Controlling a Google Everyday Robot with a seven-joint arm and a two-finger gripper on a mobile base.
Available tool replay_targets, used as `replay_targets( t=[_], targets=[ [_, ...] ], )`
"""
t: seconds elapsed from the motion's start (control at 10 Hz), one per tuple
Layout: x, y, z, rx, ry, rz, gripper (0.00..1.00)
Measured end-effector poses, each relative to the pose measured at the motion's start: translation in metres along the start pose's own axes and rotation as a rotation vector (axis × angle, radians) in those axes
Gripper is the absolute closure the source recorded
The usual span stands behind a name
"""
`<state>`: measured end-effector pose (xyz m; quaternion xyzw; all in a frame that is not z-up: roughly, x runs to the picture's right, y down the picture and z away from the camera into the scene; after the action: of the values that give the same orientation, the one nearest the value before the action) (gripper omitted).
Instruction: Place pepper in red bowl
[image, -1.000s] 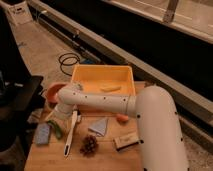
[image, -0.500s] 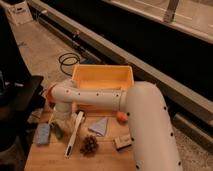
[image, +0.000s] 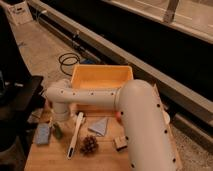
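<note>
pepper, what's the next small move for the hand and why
Probably lower the hand a little, straight down onto the pepper. The hand sits just above it near the left edge of the table, and the pepper lies flat on the wood beside the blue sponge, so it is not yet lifted. Whether the hand already touches it I cannot tell.

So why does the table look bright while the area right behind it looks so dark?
Camera view: light seems to fall from above onto the wooden table and yellow tub; the backdrop is mostly dark. The white arm shows soft glare and shades the gripper, low at the table's left.
</note>
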<state>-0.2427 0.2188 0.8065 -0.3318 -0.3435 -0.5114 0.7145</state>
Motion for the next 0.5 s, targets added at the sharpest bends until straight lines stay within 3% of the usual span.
replay_targets(
  t=[0.5],
  targets=[
    [0.0009,0.003,0.0065,-0.016,-0.016,0.004,0.2]
  ],
)
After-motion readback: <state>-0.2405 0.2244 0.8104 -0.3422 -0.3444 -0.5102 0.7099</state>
